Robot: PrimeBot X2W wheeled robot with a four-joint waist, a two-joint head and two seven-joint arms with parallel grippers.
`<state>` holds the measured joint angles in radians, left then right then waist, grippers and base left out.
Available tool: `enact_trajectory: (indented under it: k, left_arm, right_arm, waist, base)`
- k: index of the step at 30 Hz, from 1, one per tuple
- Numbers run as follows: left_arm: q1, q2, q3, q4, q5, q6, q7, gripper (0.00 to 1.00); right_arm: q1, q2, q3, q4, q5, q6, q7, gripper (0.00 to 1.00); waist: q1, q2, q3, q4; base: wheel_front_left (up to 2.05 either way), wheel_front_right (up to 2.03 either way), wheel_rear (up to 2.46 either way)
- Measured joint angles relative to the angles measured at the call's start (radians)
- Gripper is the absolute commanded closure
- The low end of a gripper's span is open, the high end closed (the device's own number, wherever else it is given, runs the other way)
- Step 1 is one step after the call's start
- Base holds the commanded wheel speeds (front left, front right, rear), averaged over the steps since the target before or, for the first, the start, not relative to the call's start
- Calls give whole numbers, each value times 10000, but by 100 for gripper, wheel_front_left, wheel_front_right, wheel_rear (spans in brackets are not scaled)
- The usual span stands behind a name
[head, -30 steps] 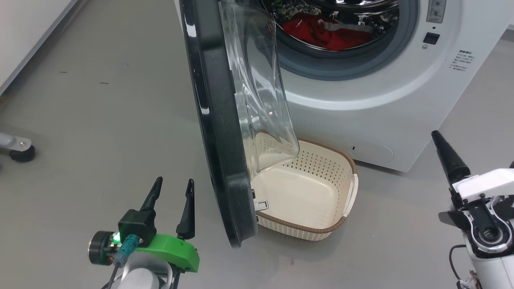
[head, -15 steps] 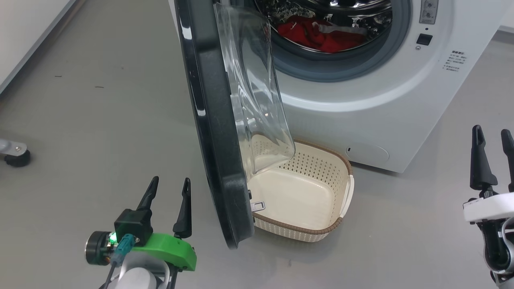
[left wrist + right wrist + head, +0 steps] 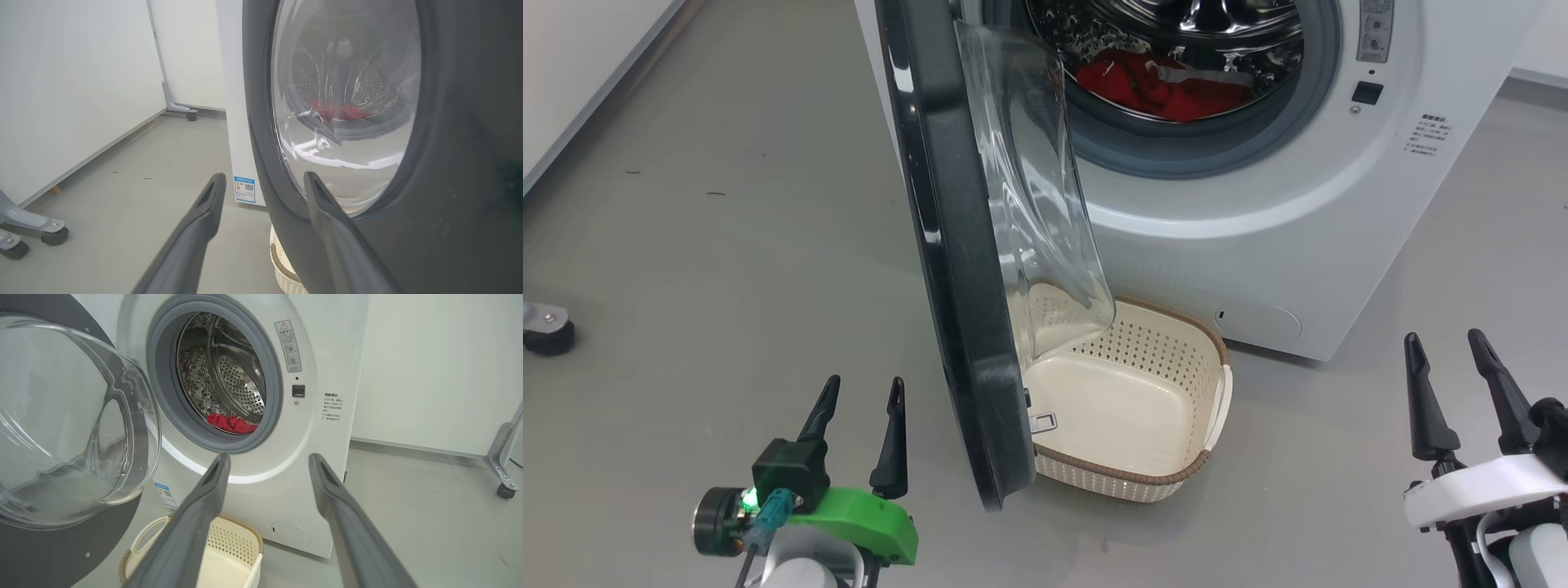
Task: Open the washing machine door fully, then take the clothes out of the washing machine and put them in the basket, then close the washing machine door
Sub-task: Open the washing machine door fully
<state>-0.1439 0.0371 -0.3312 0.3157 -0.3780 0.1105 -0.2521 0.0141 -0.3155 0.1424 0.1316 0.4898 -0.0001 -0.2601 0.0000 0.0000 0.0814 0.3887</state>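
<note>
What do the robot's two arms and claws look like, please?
The left claw has two long, dark, tapering fingers on a bright green mount, with a black block, a lit green light and a teal plug on a cable. The right claw has the same fingers on a white mount.

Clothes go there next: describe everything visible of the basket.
The basket is cream plastic, rounded-rectangular, with perforated walls, a brown woven-look rim and a white side handle. It stands upright and empty on the grey floor, right before the washing machine. The open door hangs over its left end; whether they touch cannot be told.
</note>
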Motion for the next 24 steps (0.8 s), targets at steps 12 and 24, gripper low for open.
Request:
enact_trajectory:
  k: [12, 24]
  left_arm:
    - [95, 2, 4, 42, 0, 0, 0, 0]
    - [102, 2, 12, 75, -2, 0, 0, 0]
  right_arm:
    - [595, 851, 27, -297, -1172, -130, 6, 0]
    - [777, 1294, 119, -433, -1802, -115, 6, 0]
  waist:
    - [0, 0, -38, -83]
    - [0, 0, -6, -76]
  base:
    - [0, 0, 0]
    - [0, 0, 0]
